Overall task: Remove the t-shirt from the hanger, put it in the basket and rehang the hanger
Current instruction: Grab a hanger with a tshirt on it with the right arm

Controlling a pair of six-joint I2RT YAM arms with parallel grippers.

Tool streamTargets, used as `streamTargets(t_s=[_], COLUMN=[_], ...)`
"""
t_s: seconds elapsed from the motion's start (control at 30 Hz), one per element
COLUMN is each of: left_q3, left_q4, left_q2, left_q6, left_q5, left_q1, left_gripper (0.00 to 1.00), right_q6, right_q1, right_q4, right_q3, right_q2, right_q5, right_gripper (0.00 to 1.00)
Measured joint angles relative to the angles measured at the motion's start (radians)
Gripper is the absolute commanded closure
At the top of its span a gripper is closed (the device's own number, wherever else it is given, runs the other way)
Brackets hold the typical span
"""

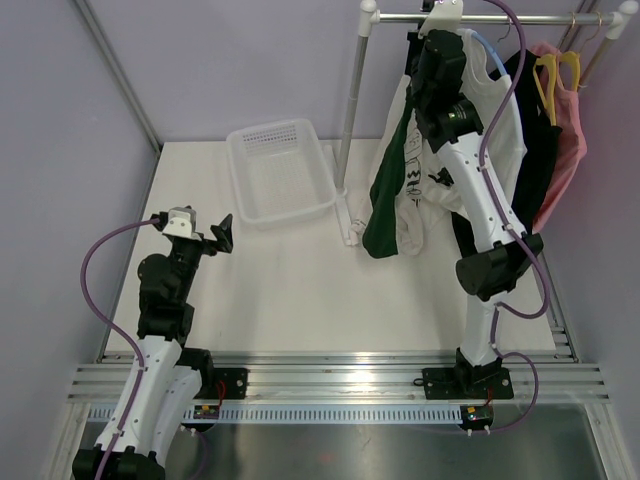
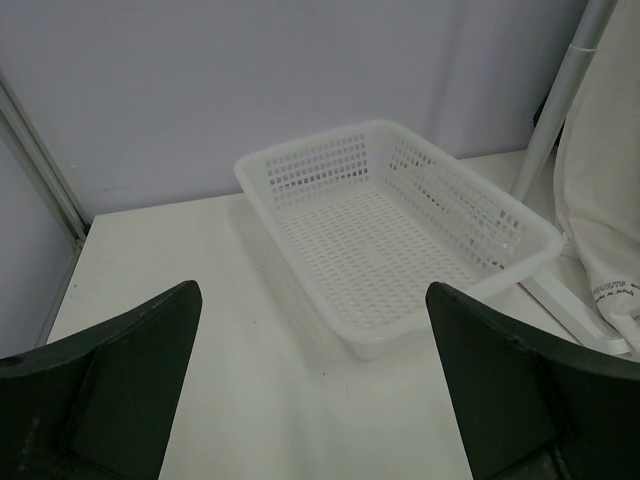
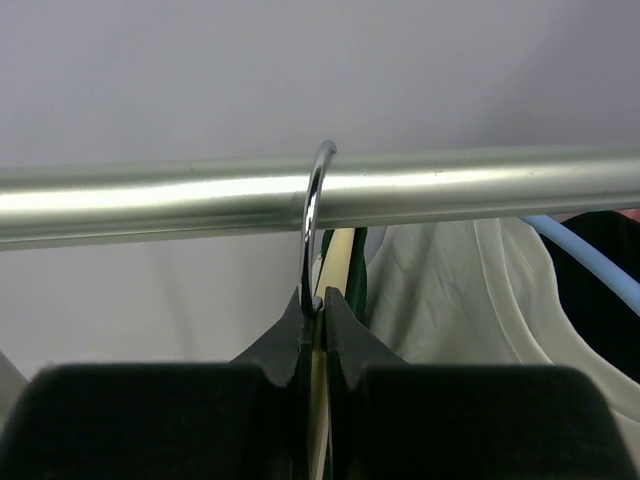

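A dark green t-shirt (image 1: 384, 222) hangs from the metal rail (image 3: 150, 200) on a cream hanger (image 3: 338, 255) with a steel hook (image 3: 312, 200). In the right wrist view a strip of the green t-shirt (image 3: 357, 270) shows just behind the hanger. My right gripper (image 3: 314, 298) is up at the rail (image 1: 530, 18), shut on the hanger's neck just under the hook. In the top view the right gripper (image 1: 437, 30) hides the hanger. My left gripper (image 1: 222, 232) hovers high over the table, open and holding nothing, facing the basket; the left wrist view shows the left gripper (image 2: 312, 295) with its jaws wide apart.
A white perforated basket (image 1: 240, 170) lies on the table left of the rack's upright pole (image 1: 352, 110); its rim (image 2: 400, 335) is ahead of and below the left fingers. On the same rail hang a white shirt (image 3: 450, 290) on a blue hanger (image 3: 585, 255), a black garment (image 1: 540, 150) and a pink one (image 1: 572, 130).
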Motion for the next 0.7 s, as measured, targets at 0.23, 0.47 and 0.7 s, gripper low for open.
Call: streamTargets(t_s=[0.23, 0.47, 0.7], left_q3=[0.0, 0.0, 0.0], left_q4=[0.0, 0.0, 0.0], left_q2=[0.007, 0.006, 0.006], left_q6=[0.0, 0.0, 0.001], left_q5=[0.002, 0.003, 0.011], left_q1=[0.0, 0.0, 0.0], left_gripper=[0.01, 0.01, 0.01], right_q6=[0.003, 0.034, 0.084], right_q1=[0.0, 0.0, 0.0], right_q4=[-0.02, -0.034, -0.121], right_q3=[-0.013, -0.066, -0.084], right_q2=[-0.061, -0.185, -0.246], right_q5=[-0.035, -0.076, -0.14], right_gripper=[1.0, 1.0, 1.0])
